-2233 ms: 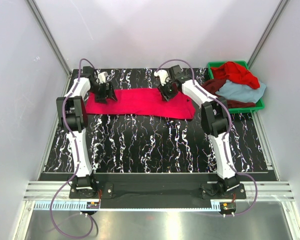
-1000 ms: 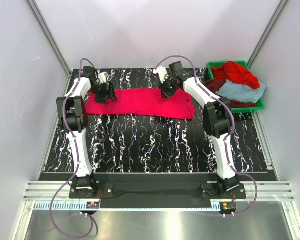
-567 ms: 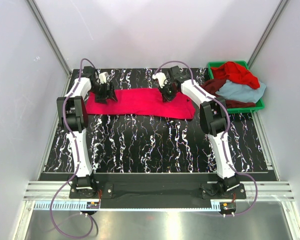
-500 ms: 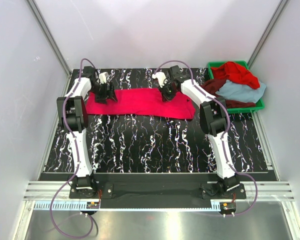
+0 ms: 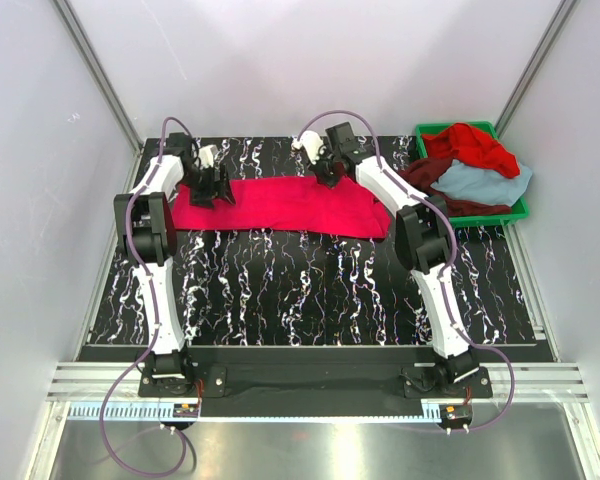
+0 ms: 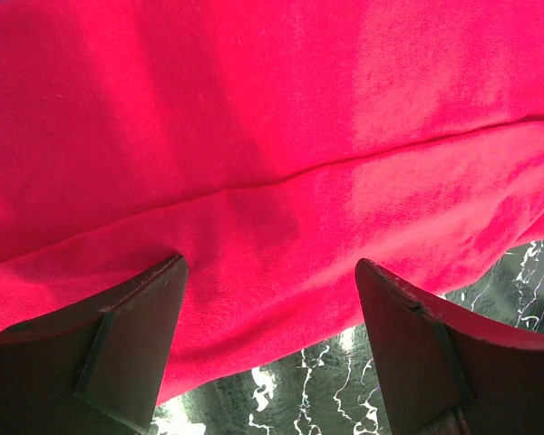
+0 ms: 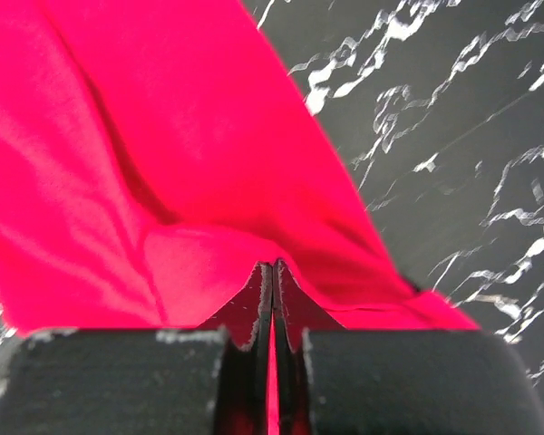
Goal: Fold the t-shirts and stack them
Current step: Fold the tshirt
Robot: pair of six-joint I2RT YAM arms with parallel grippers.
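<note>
A crimson-pink t-shirt (image 5: pixel 280 205) lies spread as a long strip across the far part of the black marbled table (image 5: pixel 300 290). My right gripper (image 5: pixel 325 170) is at the strip's far edge, right of its middle. In the right wrist view the right gripper (image 7: pixel 272 270) is shut, pinching a fold of the t-shirt (image 7: pixel 118 163), which rises to the jaws. My left gripper (image 5: pixel 212 186) hovers over the strip's left end. It stands open (image 6: pixel 270 265) just above the t-shirt (image 6: pixel 254 109), holding nothing.
A green bin (image 5: pixel 490 217) sits at the table's far right corner. It holds a brighter red t-shirt (image 5: pixel 470 145), a light blue-grey one (image 5: pixel 485 182) and a dark maroon one (image 5: pixel 425 172) in a loose heap. Grey walls close in the table on three sides.
The right gripper has closed on the crimson t-shirt's far edge and moved back and left with it. The left arm has stayed still.
</note>
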